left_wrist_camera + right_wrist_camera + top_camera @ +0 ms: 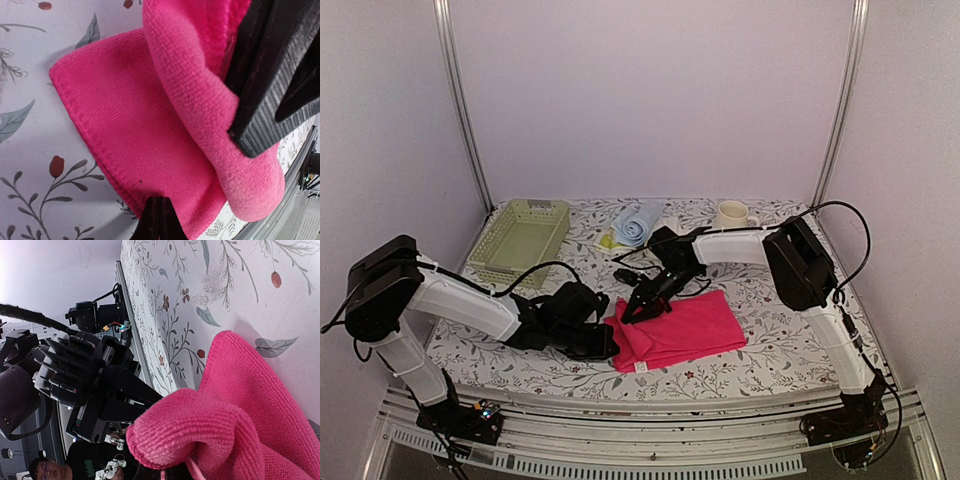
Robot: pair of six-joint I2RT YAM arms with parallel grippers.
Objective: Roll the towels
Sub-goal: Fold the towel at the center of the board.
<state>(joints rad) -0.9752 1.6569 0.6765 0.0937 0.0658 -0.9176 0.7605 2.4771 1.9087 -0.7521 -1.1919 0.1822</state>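
A hot pink towel (685,330) lies on the flowered table in front of both arms, its left end bunched up. My right gripper (642,308) is shut on a raised fold of that towel (200,430), low at the frame's bottom edge (167,474); its dark fingers (270,75) show in the left wrist view. My left gripper (610,340) is shut, tips (159,220) against the towel's hem (125,150), with no cloth showing between them. A rolled light blue towel (638,222) lies at the back, with a pale yellow-green towel (608,240) beside it.
A pale green mesh basket (520,240) stands at the back left. A cream mug (732,214) stands at the back right. Black cables (640,270) trail over the table behind the pink towel. The table's near edge and rail run just below the left gripper.
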